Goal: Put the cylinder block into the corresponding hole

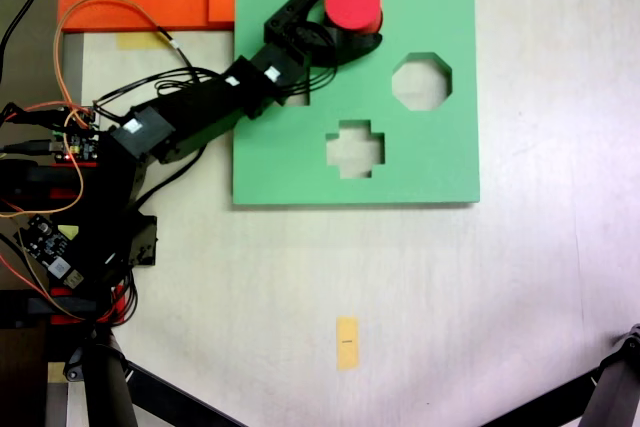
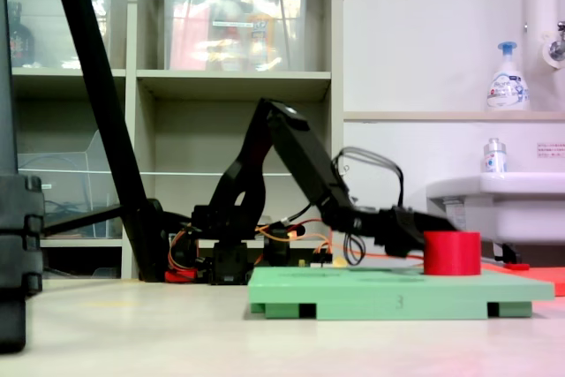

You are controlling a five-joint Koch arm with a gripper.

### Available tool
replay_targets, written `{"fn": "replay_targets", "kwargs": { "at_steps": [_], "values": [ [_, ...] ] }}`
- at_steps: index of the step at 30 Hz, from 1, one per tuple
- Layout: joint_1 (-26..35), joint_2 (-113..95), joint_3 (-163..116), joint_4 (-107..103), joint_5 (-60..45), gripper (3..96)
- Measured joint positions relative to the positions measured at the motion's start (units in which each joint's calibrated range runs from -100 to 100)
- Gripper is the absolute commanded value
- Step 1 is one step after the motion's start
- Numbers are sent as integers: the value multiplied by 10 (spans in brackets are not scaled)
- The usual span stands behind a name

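The cylinder block point(image 1: 354, 3) sits on the green board point(image 1: 440, 162), between the open gripper point(image 1: 350, 17) jaws.

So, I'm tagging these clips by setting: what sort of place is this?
Probably a lab or workshop room rather than a home: open shelving with clear storage bins, a sink with a soap bottle at the second exterior view's right, and bare circuit boards beside the arm.

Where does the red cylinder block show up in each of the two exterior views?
First exterior view: the cylinder block sits at the top centre, on the green foam board near its upper edge.
Second exterior view: it stands right of centre, atop the board's right part.
Shared landmark: the black tool reaching the block.
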Motion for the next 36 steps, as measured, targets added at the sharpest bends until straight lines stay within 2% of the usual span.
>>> {"fn": "replay_targets", "kwargs": {
  "at_steps": [3, 8, 14, 15, 19, 20, 23, 27, 32, 36],
  "values": [
    [-1, -64, 0, -38, 2, 858],
    [-4, -216, -19, -132, 7, 858],
    [-39, -472, -20, -270, -6, 850],
    [-44, -506, -20, -285, -18, 804],
    [-77, -644, -20, -340, -69, 497],
    [-88, -684, -20, -365, -86, 460],
    [-121, -789, -21, -443, -168, 462],
    [-169, -873, -73, -446, -286, 472],
    [-216, -1001, -289, -445, -400, 470],
    [-235, -1019, -498, -446, -451, 470]
  ]
}}
